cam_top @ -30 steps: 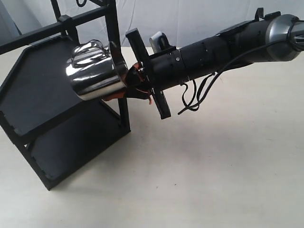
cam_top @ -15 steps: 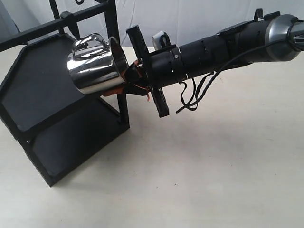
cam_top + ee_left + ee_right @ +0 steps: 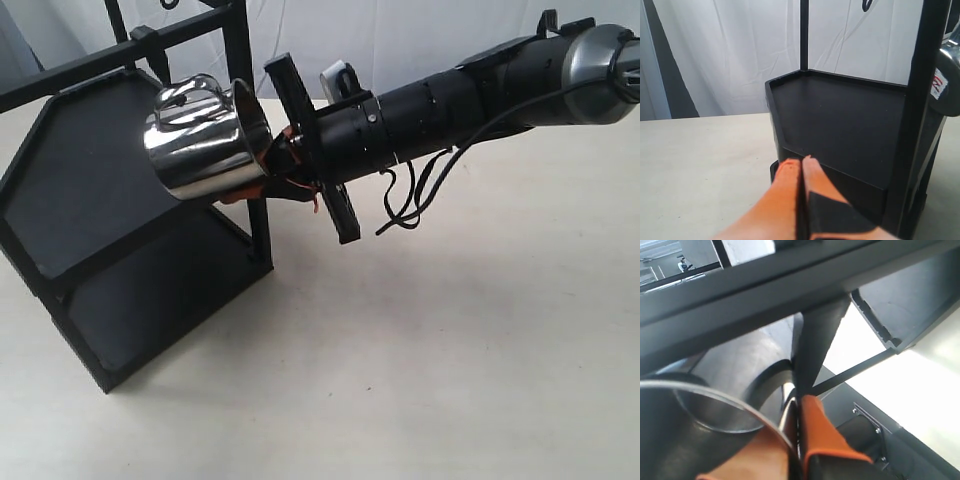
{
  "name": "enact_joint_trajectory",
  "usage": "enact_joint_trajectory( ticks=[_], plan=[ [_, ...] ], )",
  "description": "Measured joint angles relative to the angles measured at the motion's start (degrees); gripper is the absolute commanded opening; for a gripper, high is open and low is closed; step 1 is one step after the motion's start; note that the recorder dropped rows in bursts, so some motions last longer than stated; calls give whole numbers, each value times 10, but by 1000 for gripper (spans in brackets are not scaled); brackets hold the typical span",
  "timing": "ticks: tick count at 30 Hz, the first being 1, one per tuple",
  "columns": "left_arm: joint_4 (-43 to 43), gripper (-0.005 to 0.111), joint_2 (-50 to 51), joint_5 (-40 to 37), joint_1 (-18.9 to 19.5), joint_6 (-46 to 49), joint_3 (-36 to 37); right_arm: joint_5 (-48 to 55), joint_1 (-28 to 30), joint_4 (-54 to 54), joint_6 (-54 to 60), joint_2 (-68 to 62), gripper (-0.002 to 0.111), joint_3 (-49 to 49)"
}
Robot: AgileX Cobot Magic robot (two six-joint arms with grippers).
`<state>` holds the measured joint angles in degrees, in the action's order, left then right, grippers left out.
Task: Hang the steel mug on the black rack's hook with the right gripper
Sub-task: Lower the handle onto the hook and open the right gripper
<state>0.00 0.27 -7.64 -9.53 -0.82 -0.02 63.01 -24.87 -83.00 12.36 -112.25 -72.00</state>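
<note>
Exterior view: right hand point(image 3: 278, 172) grips steel mug point(image 3: 200, 143) aloft.

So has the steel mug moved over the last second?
Yes. In the exterior view the steel mug, held by the right gripper, has risen slightly against the black rack, its handle closer to the top bar.

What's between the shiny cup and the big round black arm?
In the exterior view, the right tool's orange-and-black fingers and a flat black plate sit between the shiny steel mug and the black cylindrical arm.
</note>
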Motion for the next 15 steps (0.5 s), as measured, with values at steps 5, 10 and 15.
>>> enact_joint_trajectory(
  ticks=[5,10,15],
  plan=[
    [0,2,0,0,0,0,0,-9,0,11,7,0,44,0],
    [0,2,0,0,0,0,0,-18,0,24,11,-1,51,0],
    [0,2,0,0,0,0,0,-14,0,19,13,-1,51,0]
  ],
)
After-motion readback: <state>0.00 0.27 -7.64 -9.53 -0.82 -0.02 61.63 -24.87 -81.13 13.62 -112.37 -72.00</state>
